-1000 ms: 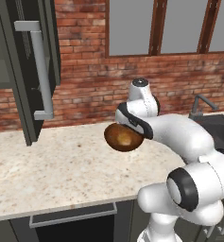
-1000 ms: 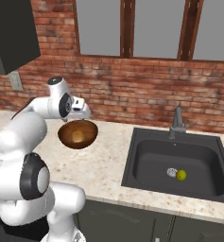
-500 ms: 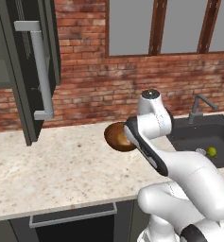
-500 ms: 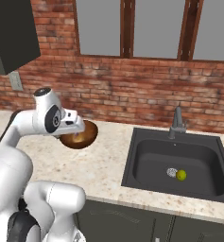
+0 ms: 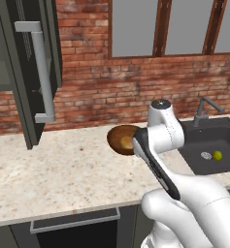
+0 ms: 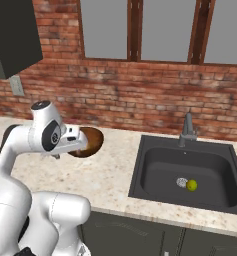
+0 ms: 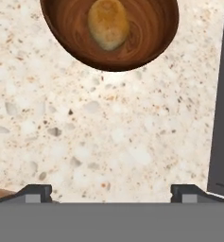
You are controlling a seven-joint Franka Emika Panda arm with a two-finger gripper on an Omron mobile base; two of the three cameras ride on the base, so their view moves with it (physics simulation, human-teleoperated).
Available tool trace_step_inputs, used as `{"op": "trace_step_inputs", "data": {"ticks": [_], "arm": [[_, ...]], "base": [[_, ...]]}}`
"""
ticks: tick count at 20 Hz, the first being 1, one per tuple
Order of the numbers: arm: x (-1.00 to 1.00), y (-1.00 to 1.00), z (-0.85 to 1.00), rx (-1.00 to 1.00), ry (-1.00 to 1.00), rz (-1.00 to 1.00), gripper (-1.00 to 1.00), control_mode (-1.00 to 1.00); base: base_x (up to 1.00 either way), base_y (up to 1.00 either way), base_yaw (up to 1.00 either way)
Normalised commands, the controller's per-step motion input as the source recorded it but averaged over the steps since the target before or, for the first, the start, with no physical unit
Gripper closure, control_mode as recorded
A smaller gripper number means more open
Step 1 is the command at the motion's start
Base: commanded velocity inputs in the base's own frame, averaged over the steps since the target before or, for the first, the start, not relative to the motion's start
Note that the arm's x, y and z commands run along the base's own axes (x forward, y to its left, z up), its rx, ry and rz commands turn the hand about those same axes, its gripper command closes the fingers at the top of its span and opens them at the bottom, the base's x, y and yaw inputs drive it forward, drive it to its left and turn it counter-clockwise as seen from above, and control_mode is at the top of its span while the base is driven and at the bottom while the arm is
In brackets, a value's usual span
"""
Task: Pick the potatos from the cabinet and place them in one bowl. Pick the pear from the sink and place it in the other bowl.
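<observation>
The deep, glossy dark-brown bowl stands on the speckled beige stone counter towards its back edge, well left of the black rectangular sink, and a golden-tan potato lies at its bottom; the placement is consistent with one potato delivered to its assigned bowl. The small yellowish-green pear rests on the sink floor just beside the round silver drain, judged untouched and awaiting its own transfer. The dark grey wall cabinet hangs above the counter's left end with its door swung open, presumably left so for access. The second potato and the cream-white bowl cannot be located. The white arm is folded tightly above the counter just in front of the bowl, wrist turned so the hand looks straight down. The gripper has its fingers spread wide over bare counter, nothing between them.
</observation>
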Motion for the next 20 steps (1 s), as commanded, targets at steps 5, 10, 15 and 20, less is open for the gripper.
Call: {"op": "trace_step_inputs", "data": {"ticks": [5,10,15,20], "arm": [[-0.28,-0.19,-0.17,-0.05,0.00,0.00,-1.00,-1.00],[0.00,0.00,0.00,0.00,0.00,0.00,-1.00,1.00],[0.00,0.00,0.00,0.00,0.00,0.00,-1.00,1.00],[0.00,0.00,0.00,0.00,0.00,0.00,-1.00,1.00]], "base": [[0.00,0.00,0.00],[-0.24,-0.19,0.00],[0.05,-0.55,0.00],[0.14,-0.82,-0.02]]}}
